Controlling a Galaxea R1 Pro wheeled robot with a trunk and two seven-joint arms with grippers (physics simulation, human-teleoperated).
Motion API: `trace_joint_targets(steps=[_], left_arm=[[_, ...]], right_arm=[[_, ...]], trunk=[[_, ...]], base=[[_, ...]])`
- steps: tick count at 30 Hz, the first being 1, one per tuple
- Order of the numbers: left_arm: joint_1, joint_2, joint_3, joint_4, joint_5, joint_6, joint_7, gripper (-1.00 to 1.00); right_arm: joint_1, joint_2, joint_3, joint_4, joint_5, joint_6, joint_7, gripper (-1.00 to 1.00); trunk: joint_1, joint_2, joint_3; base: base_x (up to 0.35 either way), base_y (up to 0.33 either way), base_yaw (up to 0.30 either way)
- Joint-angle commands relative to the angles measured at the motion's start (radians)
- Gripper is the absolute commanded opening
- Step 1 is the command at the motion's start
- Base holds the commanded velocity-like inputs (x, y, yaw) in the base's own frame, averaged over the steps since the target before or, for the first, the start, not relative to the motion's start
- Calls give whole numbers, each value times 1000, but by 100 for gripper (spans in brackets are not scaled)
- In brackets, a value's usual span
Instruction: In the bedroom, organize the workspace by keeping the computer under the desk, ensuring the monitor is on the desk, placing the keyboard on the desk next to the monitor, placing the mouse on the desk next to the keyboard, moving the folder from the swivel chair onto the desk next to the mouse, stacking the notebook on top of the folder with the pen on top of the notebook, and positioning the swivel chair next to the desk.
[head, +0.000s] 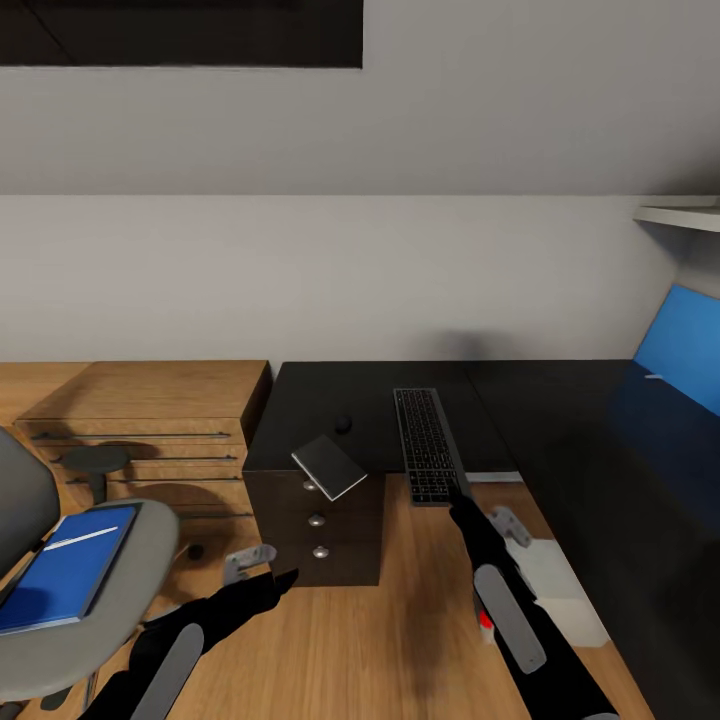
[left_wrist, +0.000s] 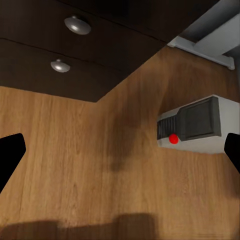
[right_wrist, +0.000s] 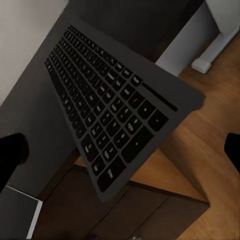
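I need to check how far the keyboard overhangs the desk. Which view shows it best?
The head view: most of the keyboard lies on the desk, near end past the edge. The right wrist view shows its keys closer.

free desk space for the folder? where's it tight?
Bare desk top runs right of the keyboard toward the blue monitor screen. A narrower bare strip lies behind the mouse. It is crowded at the front left corner, where the notebook overhangs the edge beside the mouse and keyboard.
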Motion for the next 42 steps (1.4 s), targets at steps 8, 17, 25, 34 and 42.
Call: trace_joint_targets(steps=[8, 17, 25, 34, 42], left_arm=[[-1, 0, -5, 0, 9, 2, 7, 100], [-1, -4, -11, -3, 9, 3, 5, 100], [-1, -5, -11, -22, 12, 4, 4, 100], [-1, -5, -11, -25, 12, 6, 4, 100], [-1, -5, -11, -25, 12, 6, 4, 100]], right_arm=[[-1, -37, -30, -1, -293, 146, 71, 100], [-1, -77, -107, 3, -536, 284, 175, 100], [-1, -92, -110, 2, -553, 313, 226, 100], [-1, -97, -109, -2, -549, 313, 258, 100], [1, -97, -109, -7, -465, 310, 349, 100]], trunk=[[0, -1, -1], [0, -1, -1], [27, -50, -23], [61, -113, -51], [92, -169, -76]], base=[[0, 0, 0], [0, 0, 0], [0, 0, 0], [0, 0, 0], [0, 0, 0]])
